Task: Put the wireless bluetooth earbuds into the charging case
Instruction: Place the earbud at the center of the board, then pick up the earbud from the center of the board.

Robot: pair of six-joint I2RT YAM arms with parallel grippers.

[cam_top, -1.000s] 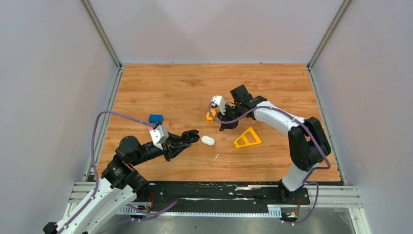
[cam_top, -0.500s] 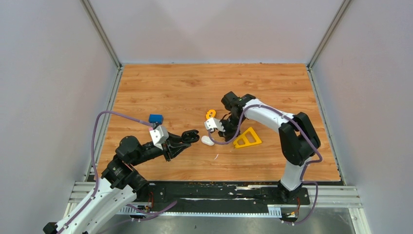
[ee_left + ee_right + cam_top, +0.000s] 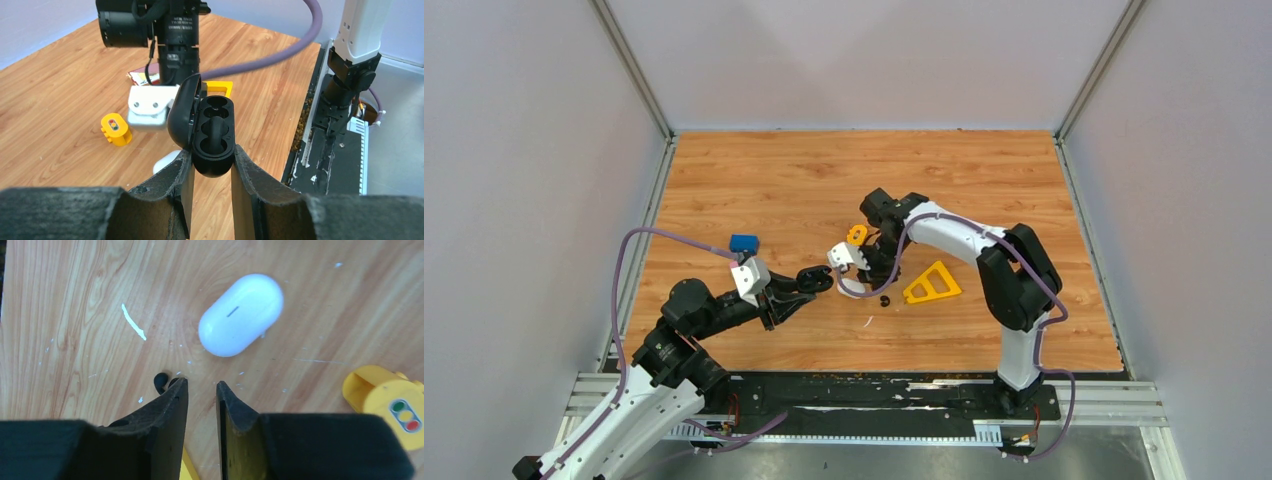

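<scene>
My left gripper is shut on the black charging case, which it holds above the table with the lid swung open; both wells look empty. In the top view the case hangs just left of my right gripper. That right gripper points down at the wood with its jaws a narrow gap apart and nothing between them. A black earbud lies on the table against the outside of its left finger, partly hidden, and shows as a dark dot in the top view. No other earbud shows.
A closed white case lies just ahead of the right fingers. A yellow traffic-light block sits to the right, and a yellow triangle lies right of the earbud. A blue block rests near the left arm.
The right gripper moved toward the table's front edge and down to the white case, and its jaws parted a little. A black earbud now lies on the table by the triangle. The left arm held still.
</scene>
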